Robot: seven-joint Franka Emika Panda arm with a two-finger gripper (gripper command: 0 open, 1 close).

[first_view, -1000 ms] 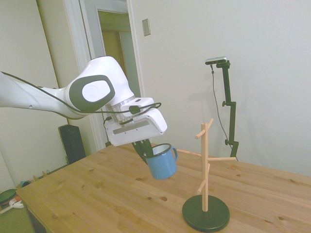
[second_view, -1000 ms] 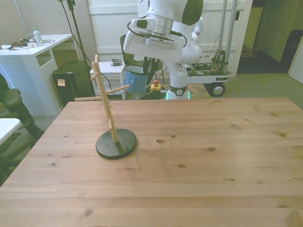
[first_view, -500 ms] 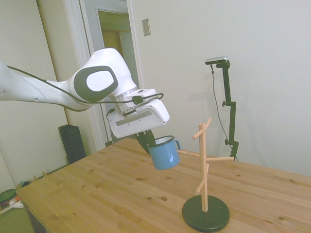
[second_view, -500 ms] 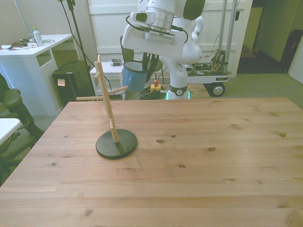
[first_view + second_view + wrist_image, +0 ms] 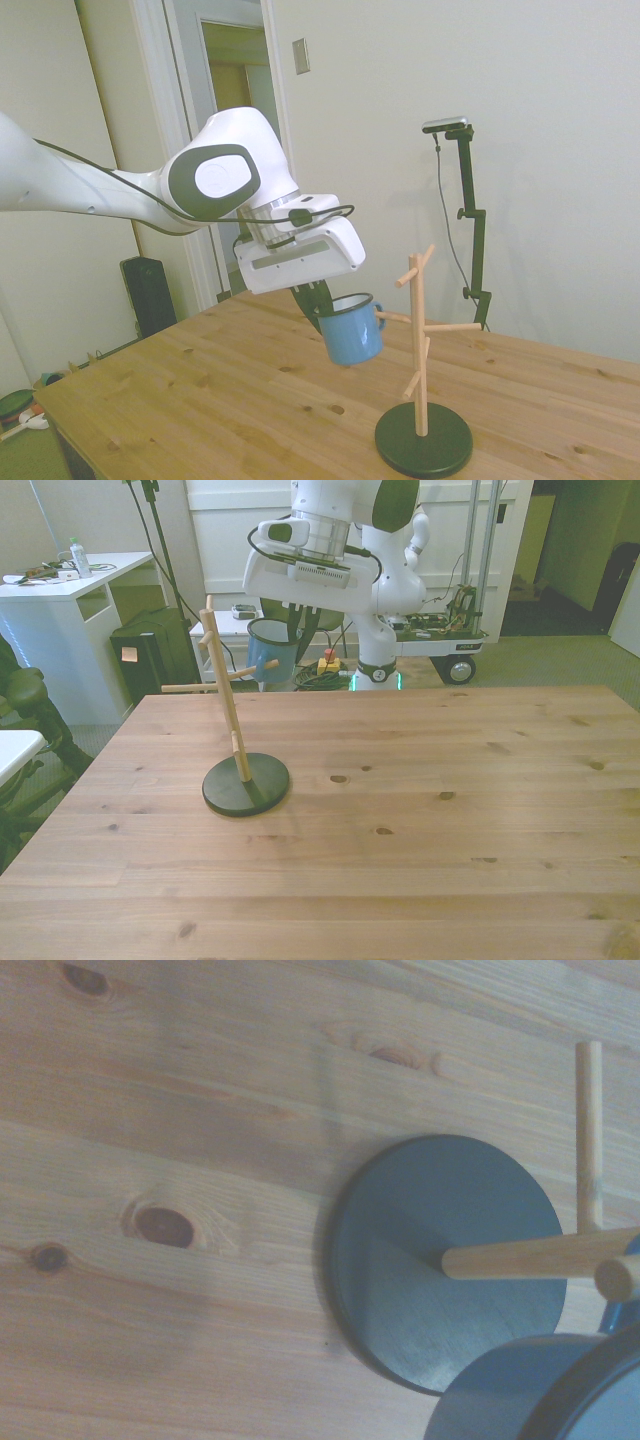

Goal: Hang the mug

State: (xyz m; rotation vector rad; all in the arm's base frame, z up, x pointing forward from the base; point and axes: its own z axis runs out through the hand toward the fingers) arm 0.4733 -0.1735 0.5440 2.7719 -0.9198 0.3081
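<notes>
Gripper (image 5: 322, 298) clamped on the mug's rim, dark fingers (image 5: 316, 300) pinching the wall on the side away from the rack. Mug (image 5: 353, 327) carried in the air above the counter (image 5: 200, 400), tilted a little, mouth up, white inside visible in the side view. Loop handle (image 5: 378, 318) turned toward the rack (image 5: 420, 340), just beside the tip of a side peg (image 5: 392, 317); threaded or not, cannot tell. In the front view, mug just behind the peg (image 5: 252, 667) that sticks out toward the front view's right, about level with it. Rack upright on its dark round base (image 5: 423, 444), near the counter's edge on the front view's left. Wrist view: base (image 5: 440, 1260) seen from above, wooden pegs crossing it, blurred blue mug body (image 5: 500, 1390) close by the base's edge.
</notes>
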